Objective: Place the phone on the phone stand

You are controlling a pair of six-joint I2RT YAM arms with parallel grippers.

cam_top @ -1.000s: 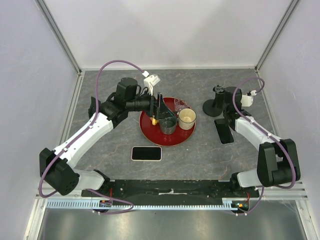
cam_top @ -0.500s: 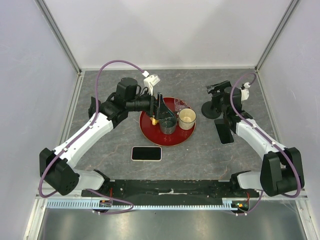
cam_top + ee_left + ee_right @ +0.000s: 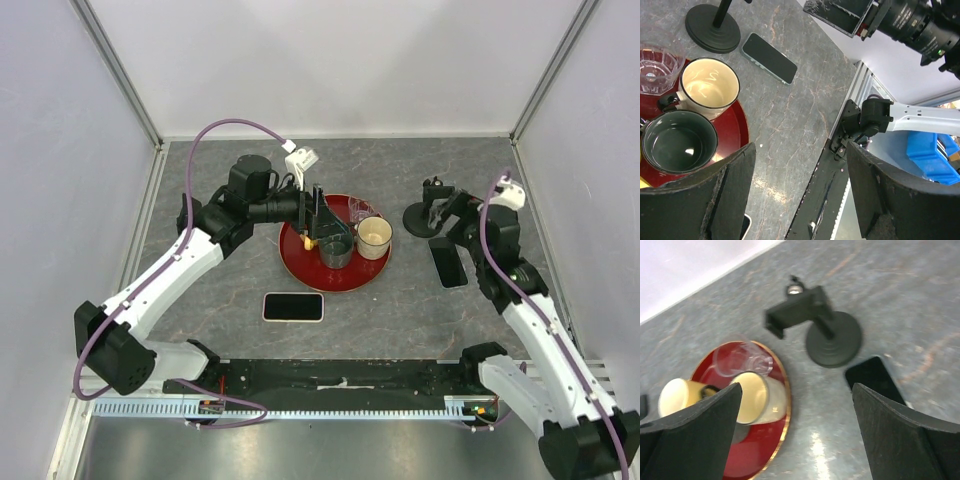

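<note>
The black phone stand (image 3: 420,216) is upright at the right rear of the table, its round base (image 3: 834,339) under a clamp head (image 3: 797,311). A dark phone (image 3: 447,262) lies flat just in front of the stand, also in the right wrist view (image 3: 874,377) and the left wrist view (image 3: 769,57). A second phone (image 3: 293,306) with a pale rim lies flat near the table's front middle. My right gripper (image 3: 450,207) hangs open beside the stand, holding nothing (image 3: 800,440). My left gripper (image 3: 320,217) is open and hovers over the red tray (image 3: 300,268), with nothing between its fingers (image 3: 800,195).
The red tray carries a cream mug (image 3: 374,237), a dark mug (image 3: 337,250) and a clear glass (image 3: 361,211). Grey walls and metal rails (image 3: 150,215) close in the table on three sides. The arms' black base bar (image 3: 340,375) runs along the near edge.
The right gripper has opened wide and moved towards the front, still beside the phone stand. The left arm has hardly moved.
</note>
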